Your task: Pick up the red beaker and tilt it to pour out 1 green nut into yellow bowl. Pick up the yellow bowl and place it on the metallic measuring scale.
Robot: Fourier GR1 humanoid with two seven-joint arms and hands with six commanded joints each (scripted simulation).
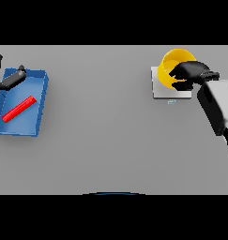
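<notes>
The right hand [188, 71] curls its dark fingers over the near rim of the round yellow bowl [174, 63], gripping it. The bowl sits on or just above the flat pale metallic measuring scale [157, 89] at the far right of the grey counter [101, 136]; whether it touches is not clear. To finish well, I judge the hand should settle the bowl level and centred on the plate, then loosen its fingers and lift straight away without dragging the rim. The bowl looks smooth, bright and upright; its inside is partly hidden. Far left, the left hand [10, 79] hangs over a blue tray [38, 110] holding a long red beaker [19, 108] lying flat; its fingers look relaxed.
</notes>
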